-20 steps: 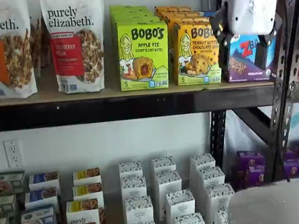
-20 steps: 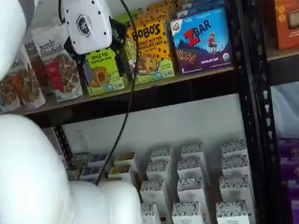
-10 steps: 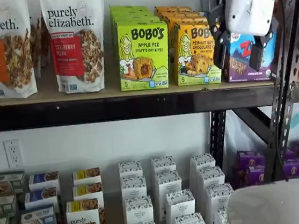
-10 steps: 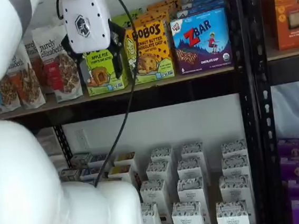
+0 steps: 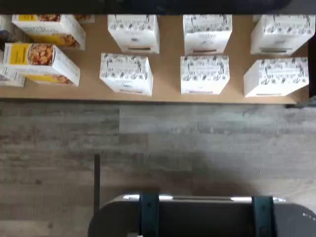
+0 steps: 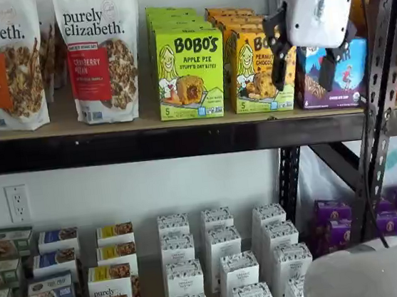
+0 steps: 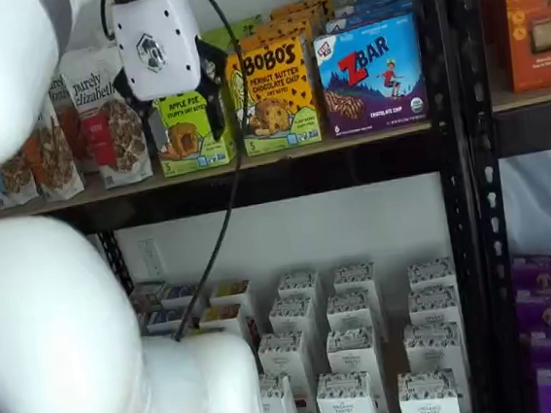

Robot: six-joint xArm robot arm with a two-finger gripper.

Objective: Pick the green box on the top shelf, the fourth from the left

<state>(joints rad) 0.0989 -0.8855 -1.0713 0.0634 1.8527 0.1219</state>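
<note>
The lime-green upright cardboard carton is standing on the tan wooden top shelf, beside the orange carton. Jaws are hanging apart, empty. Probably light, crushable; its side panels are suiting a gentle pinch.

Three granola pouches, one green box, one orange box, one Zbar box.

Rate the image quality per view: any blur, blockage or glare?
Wrist view: soft overall, carton print unreadable, a bright glare strip on the dark mount. One shelf view: sharp, green box lettering legible, gripper in front of neighbouring boxes. Other shelf view: blurred white arm fills the left side.
</note>
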